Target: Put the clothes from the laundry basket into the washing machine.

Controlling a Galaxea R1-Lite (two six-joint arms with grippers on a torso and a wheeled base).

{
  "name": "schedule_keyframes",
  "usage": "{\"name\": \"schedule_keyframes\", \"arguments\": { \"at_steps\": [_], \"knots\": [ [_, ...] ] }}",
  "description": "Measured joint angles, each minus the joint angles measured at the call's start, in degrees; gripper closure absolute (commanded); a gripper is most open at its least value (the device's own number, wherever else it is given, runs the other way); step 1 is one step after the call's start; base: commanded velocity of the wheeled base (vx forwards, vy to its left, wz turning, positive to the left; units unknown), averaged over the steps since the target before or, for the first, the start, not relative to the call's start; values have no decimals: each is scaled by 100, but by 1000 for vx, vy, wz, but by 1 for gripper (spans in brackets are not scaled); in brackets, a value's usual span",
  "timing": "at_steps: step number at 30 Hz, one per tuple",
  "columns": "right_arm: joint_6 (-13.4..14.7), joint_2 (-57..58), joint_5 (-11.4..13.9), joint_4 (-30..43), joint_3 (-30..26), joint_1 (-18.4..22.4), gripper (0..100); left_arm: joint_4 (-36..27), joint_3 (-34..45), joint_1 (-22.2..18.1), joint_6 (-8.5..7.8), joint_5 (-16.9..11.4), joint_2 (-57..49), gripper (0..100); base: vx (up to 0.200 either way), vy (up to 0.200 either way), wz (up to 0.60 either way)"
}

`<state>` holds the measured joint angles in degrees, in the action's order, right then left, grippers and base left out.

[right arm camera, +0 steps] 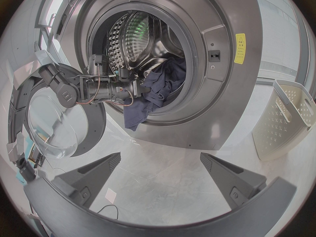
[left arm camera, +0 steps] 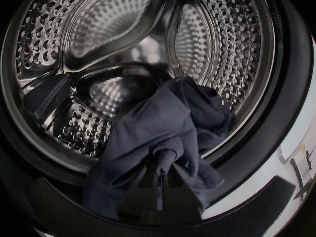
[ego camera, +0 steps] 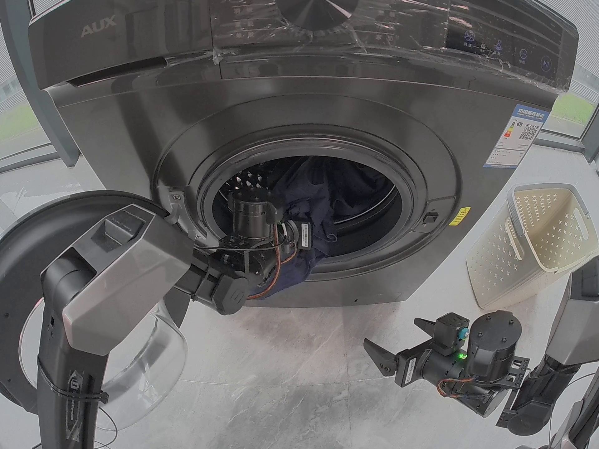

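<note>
- Inside the mouth of the dark grey, brushed-metal front-loading washing machine (ego camera: 387,113), a navy blue, soft knit garment (left arm camera: 158,125) lies crumpled. Part of it rests in the drum, and one limp fold hangs out over the lower rim towards the floor.
- The left end effector (left arm camera: 163,173) sits at the round opening. Its two dark wedge-shaped fingers are pinched tight on a bunched ridge of the navy fabric.
- The stainless steel drum (left arm camera: 108,43) behind the cloth is shiny and dimpled with rows of small holes, with smooth raised paddles. A thick black rubber gasket (left arm camera: 283,116) rings it.
- The machine's round door (ego camera: 150,357), a clear domed glass bowl set in a dark ring, is swung open on the robot's left.
- The right end effector (right arm camera: 158,158) hangs low over the pale grey, marble-veined floor (ego camera: 299,369), well apart from the machine. Its ribbed black fingers are spread wide and hold nothing.
- A cream plastic laundry basket (ego camera: 543,244), rectangular with rounded corners and perforated walls, stands upright on the floor near the machine's lower right corner, with its open top facing up.
</note>
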<state>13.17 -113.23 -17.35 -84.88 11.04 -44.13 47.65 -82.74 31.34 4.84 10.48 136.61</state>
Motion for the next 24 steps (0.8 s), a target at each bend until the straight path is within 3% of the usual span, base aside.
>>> {"name": "schedule_keyframes", "arguments": {
  "at_steps": [8, 15, 16, 24],
  "knots": [
    [-4, 11, 2, 4, 39, -5, 0, 262, -806, 24, 484, 27, 182, 100, 0, 0, 0],
    [-9, 7, 2, 4, 55, -5, 0, 413, -1751, 27, 545, 163, 474, 100, 0, 0, 0],
    [-9, 5, 2, 1, 55, -5, 0, 429, -1914, 24, 547, 199, 525, 0, 0, 0, 0],
    [-6, 2, 2, 1, 52, 0, 0, 435, -2406, 29, 572, 341, 768, 0, 0, 0, 0]
  ]
}}
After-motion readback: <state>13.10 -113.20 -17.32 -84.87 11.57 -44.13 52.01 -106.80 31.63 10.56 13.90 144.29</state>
